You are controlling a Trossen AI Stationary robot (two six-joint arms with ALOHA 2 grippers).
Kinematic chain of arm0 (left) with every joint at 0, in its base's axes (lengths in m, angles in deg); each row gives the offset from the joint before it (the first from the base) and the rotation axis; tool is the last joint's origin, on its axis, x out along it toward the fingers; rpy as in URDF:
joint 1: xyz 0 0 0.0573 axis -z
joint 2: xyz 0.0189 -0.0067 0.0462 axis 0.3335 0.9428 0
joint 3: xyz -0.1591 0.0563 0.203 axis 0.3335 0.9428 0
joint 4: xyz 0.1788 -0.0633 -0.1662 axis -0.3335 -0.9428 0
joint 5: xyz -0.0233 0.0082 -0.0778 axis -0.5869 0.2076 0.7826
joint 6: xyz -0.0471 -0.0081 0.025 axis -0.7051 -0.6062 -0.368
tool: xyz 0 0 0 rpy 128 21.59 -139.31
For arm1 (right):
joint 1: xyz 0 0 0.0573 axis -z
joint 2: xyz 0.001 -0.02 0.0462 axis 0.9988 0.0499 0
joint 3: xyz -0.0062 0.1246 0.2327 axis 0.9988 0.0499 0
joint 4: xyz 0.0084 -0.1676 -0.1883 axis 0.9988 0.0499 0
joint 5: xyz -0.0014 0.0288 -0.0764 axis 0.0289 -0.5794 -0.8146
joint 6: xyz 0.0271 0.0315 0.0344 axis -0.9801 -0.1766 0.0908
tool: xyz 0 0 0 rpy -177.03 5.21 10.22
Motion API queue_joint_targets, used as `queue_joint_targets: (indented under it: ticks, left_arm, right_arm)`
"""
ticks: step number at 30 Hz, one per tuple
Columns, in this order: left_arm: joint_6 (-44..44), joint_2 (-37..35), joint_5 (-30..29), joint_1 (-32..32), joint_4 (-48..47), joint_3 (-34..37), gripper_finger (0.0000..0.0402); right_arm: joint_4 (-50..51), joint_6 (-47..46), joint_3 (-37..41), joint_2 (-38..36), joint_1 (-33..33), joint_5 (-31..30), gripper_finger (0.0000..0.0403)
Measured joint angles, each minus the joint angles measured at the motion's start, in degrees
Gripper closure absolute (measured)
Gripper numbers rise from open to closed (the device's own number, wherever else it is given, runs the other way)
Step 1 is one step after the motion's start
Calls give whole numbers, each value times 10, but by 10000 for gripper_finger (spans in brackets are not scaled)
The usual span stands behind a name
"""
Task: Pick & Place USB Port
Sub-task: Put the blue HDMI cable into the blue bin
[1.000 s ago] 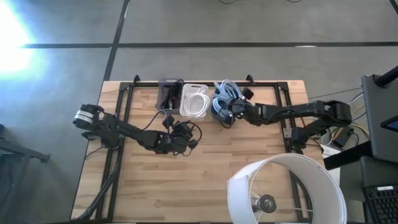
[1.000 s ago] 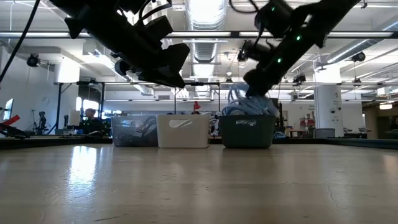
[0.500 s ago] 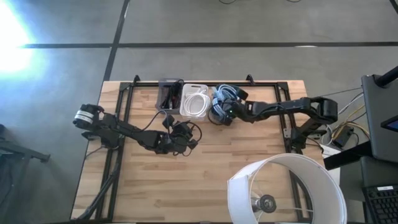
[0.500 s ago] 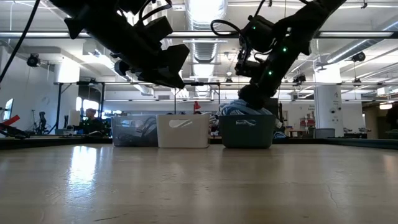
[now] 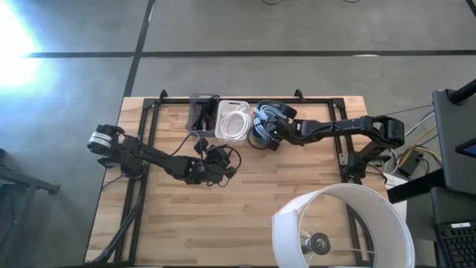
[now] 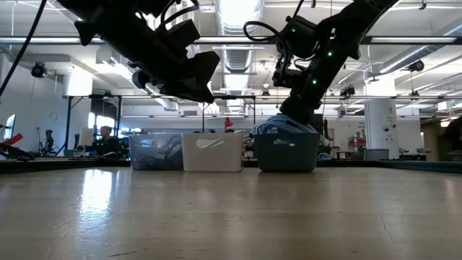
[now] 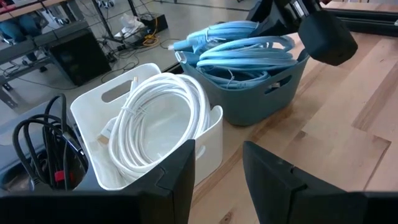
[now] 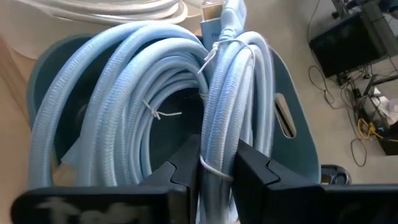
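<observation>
over the blue bin [image 5: 265, 123], the right gripper [image 8: 214, 165] has dropped, fingers pinching a blue cable [image 8: 227, 106], ready to let go; left gripper [image 7: 217, 165] waits, spread

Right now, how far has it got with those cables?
White and black cables already lie in their bins; the table shows no cable laid out. In hand: the right pincer is closed around a light blue cable bundle in the blue-grey bin. The left pincer hovers open near the white bin. Letting go and backing away remain.
</observation>
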Motion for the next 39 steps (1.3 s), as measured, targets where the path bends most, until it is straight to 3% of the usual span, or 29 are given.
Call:
queue_joint_targets:
  ticks: [15,30,39]
  left_arm:
    - [-1,0,0,0,0,0,264]
    - [-1,0,0,0,0,0,264]
    - [-1,0,0,-1,0,0,264]
  right_arm:
    - [-9,-31,0,0,6,0,345]
    - [-9,-26,1,0,14,0,256]
    - [-8,-12,-13,-13,-3,-1,230]
